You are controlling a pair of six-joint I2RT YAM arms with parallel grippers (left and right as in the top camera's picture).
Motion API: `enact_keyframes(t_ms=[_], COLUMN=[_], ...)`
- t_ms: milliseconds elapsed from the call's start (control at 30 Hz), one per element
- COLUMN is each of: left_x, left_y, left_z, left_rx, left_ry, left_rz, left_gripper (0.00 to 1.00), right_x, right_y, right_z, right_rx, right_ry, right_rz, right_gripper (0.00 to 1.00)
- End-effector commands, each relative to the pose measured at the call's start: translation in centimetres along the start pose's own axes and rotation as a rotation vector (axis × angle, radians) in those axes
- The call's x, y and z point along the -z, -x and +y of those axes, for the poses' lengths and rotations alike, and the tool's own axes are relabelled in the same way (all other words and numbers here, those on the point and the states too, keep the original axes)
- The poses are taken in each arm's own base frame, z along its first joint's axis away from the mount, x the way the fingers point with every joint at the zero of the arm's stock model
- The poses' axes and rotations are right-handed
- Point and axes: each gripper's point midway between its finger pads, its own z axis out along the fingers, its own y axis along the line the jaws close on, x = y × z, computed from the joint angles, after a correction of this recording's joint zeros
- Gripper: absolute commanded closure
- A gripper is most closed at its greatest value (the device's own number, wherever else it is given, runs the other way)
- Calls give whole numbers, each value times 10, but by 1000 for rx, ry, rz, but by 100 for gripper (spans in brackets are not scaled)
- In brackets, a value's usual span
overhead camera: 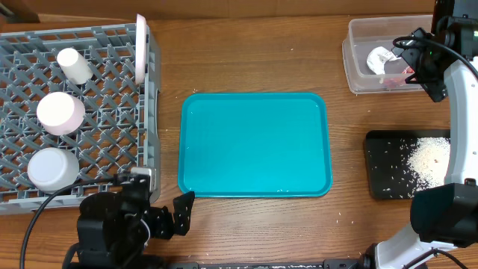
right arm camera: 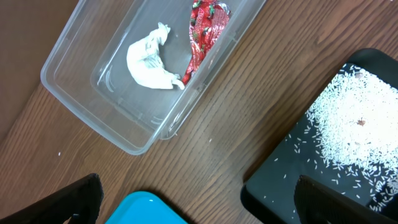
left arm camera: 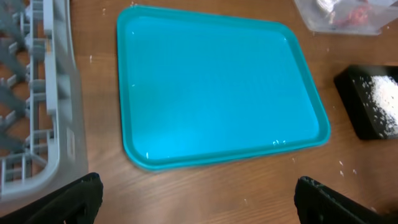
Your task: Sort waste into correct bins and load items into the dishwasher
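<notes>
L gripper (left arm camera: pixel 198 184): near table edge, raised, by rack corner; fingers spread wide, holding nothing.
Teal tray (overhead camera: pixel 254 96): table centre, ahead of L gripper.
Dish rack (overhead camera: pixel 153 112): left side; three pale cups (overhead camera: pixel 60 112), pink plate (overhead camera: pixel 141 45) upright at right wall.
Black bin (overhead camera: pixel 385 161): right side; rice (overhead camera: pixel 429 158) inside.
R gripper (right arm camera: pixel 198 182): far right, aimed down above clear bin; fingers spread wide, holding nothing.
Clear bin (right arm camera: pixel 87 115): far right; tissue wad (right arm camera: pixel 149 59), red wrapper (right arm camera: pixel 204 28) inside.
</notes>
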Motion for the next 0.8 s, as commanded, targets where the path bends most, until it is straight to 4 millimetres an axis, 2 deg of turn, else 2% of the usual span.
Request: enact_keyframes(t_ms=[0,100,233,367,533,767], left_x=[-22,-43,-68,-78,-77,-55], left_y=[1,9,9,7,9,36], left_z=[6,13,37,45,48,52], left_rx=[-180,-209,-218,-240,-273,-311], left_ry=[-10,-5,66,74,86,131], left_rz=[-32,-100,-196,-302,-436,-680], left_gripper=[0,0,0,0,0,0], right_x=[9,9,9,9,9,9], right_y=[6,6,6,6,6,6], right_z=[-1,0,0,-1,-1,-1], right_rx=[-8,-8,-8,-8,-8,-8], right_ry=[13,13,13,13,13,13], right_rz=[-29,-29,-29,-29,-29,-29], right_gripper=[0,0,0,0,0,0])
